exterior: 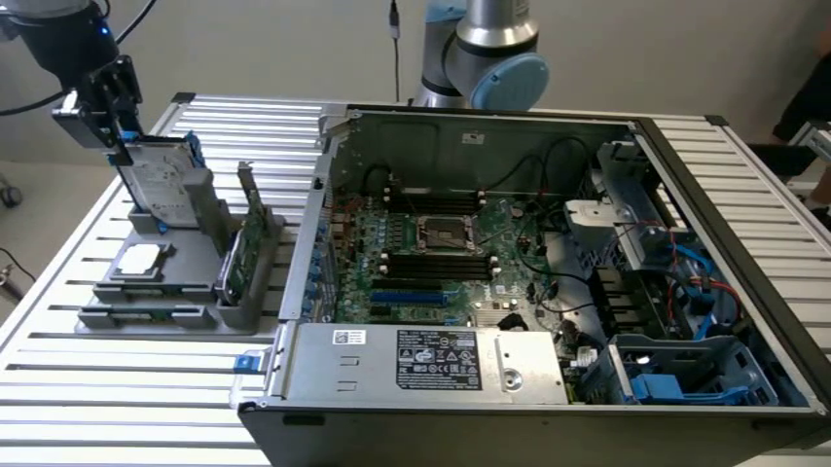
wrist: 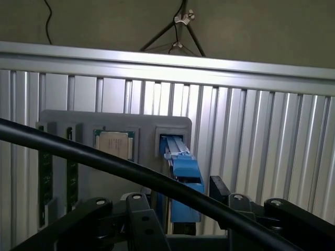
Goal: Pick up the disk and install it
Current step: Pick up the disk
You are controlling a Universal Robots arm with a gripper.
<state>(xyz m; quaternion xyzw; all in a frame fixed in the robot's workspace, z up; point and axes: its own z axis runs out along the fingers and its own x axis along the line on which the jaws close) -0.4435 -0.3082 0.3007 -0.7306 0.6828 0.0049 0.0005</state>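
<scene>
The disk [exterior: 165, 185], a silver hard drive with a white label in a blue carrier, stands on edge at the back of the grey holder [exterior: 182, 287] on the exterior view's left. My gripper [exterior: 126, 146] comes down on its upper edge and is open around it. In the wrist view the blue carrier edge [wrist: 184, 175] runs from the holder's slot [wrist: 172, 137] up between my black fingers [wrist: 219, 191]. The disk's lower end still sits at the slot.
The holder also carries a square silver chip [exterior: 140, 259] and an upright green circuit card [exterior: 247, 243]. The open computer case [exterior: 520, 253] lies to the exterior view's right, with a blue drive bay [exterior: 682, 375] at its near corner. A black cable [wrist: 104, 163] crosses the wrist view.
</scene>
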